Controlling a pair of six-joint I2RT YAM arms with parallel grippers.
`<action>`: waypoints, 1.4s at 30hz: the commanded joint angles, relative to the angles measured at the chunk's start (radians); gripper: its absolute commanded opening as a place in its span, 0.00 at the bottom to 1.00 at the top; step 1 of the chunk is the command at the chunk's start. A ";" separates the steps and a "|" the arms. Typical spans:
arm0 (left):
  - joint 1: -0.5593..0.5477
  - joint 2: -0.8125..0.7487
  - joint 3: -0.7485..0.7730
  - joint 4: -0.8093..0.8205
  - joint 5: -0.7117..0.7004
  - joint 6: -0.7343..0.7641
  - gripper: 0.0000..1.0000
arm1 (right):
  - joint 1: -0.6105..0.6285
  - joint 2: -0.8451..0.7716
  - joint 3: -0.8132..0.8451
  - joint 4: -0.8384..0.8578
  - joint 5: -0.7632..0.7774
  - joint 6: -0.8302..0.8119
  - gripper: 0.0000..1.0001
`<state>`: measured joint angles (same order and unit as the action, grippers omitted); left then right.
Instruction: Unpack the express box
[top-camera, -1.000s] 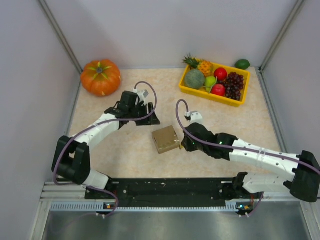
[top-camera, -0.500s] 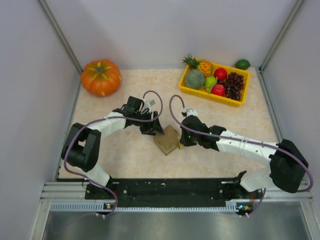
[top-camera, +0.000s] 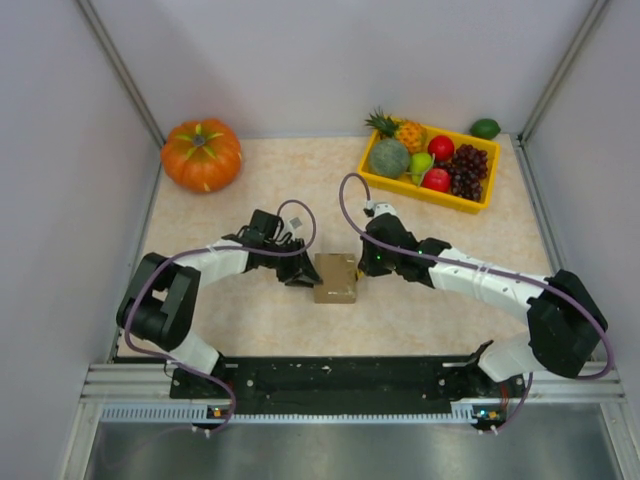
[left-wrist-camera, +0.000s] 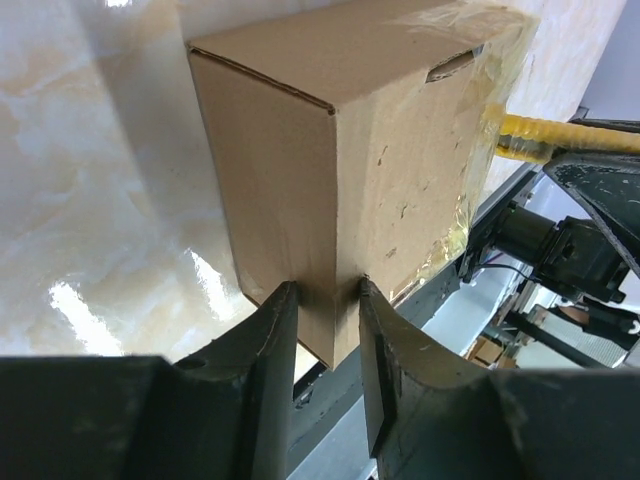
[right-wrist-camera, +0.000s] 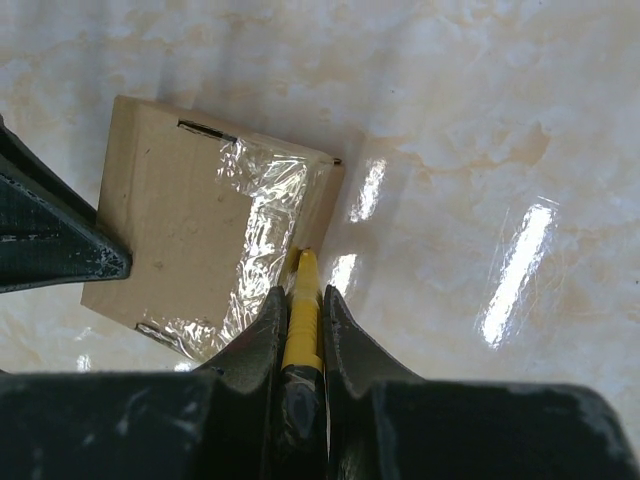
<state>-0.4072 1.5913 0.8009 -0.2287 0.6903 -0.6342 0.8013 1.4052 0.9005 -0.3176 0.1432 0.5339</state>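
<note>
In the middle of the top view the express box (top-camera: 335, 277) sits on the pale marbled surface (top-camera: 290, 175), the left jaws pinching one corner edge at its left, while the right jaws, closed on a yellow tool (right-wrist-camera: 302, 305), set its tip against the taped right edge.

Left arm (top-camera: 215, 258): white tubular shells between black joint housings.
Right arm (top-camera: 480, 285): same white-and-black build.
Cables (top-camera: 341, 205): thin greyish-purple loops above each wrist.
Jaws: black, tapered, scuffed.
Base rail (top-camera: 340, 375): black.
</note>
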 joint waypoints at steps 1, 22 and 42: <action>0.001 -0.047 -0.049 0.119 -0.057 -0.067 0.26 | -0.004 -0.009 0.069 0.078 -0.063 -0.008 0.00; 0.060 -0.133 -0.180 0.327 -0.092 -0.239 0.32 | -0.004 -0.011 0.103 0.061 -0.096 -0.017 0.00; 0.125 -0.179 -0.218 0.244 -0.104 -0.210 0.35 | -0.004 -0.092 0.153 0.052 -0.172 0.021 0.00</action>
<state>-0.2855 1.4403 0.5903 0.0280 0.6106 -0.8658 0.7959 1.3403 1.0046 -0.3164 0.0238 0.5354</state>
